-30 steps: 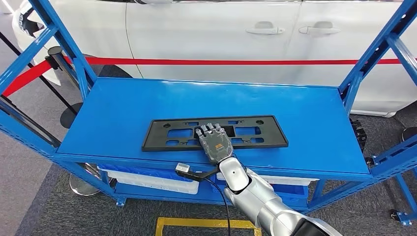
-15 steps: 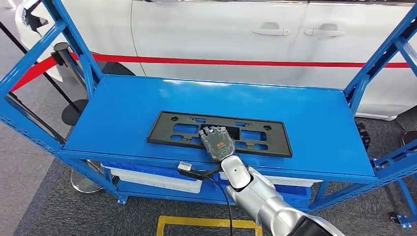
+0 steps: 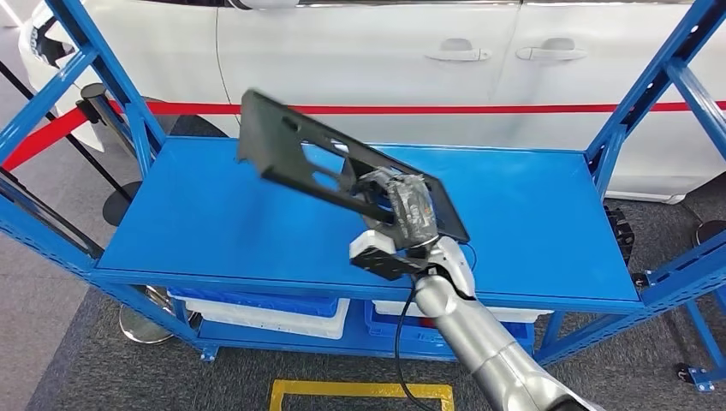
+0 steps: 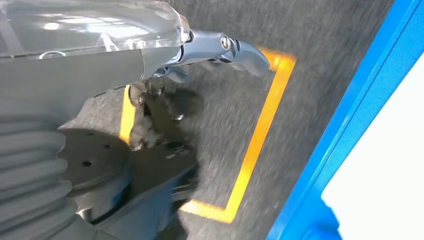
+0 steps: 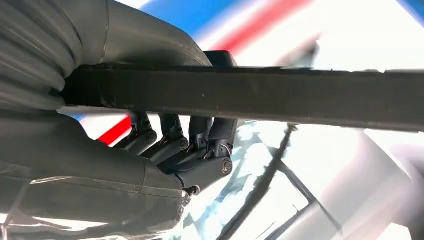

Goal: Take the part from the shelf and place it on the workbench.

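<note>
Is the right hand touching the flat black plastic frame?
Touching: in the right wrist view, the right hand's fingers wrap the flat black plastic frame.

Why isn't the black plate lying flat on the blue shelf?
It is lifted and tilted. The right hand grips the black plate near its middle, and one end sticks up above the blue shelf.

Head view: bright, even overhead light, sharp across the blue shelf [image 3: 214,214], soft shadows only, mild sheen on the white car [image 3: 368,60]. The frame uprights bow slightly at the edges. My left wrist view is motion-smeared, glare on the plastic cover over my left hand [image 4: 100,45]. Right wrist view: background blown out white, heavily blurred.
</note>
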